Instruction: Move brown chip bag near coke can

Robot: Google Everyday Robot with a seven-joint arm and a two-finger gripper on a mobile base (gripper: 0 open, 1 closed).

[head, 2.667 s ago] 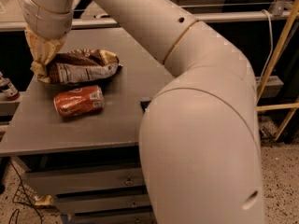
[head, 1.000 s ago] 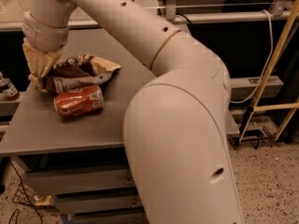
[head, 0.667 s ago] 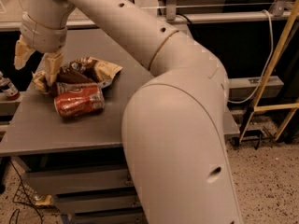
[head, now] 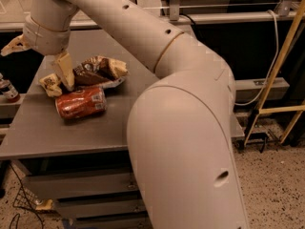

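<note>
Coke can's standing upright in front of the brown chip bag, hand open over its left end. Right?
No. Camera view: the coke can lies on its side in front of the brown chip bag; hand open over its left end.

One brown chip bag (head: pixel 97 70), one coke can (head: pixel 81 103), one bottle (head: pixel 8 90), one gripper (head: pixel 39 57) above bag's left end, jaws spread.

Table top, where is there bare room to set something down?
Bare table in front of the coke can, up to the near edge, and behind the brown chip bag. Crowded at left: bag and can close together, the open gripper over the bag's left end. The arm hides the right side.
</note>
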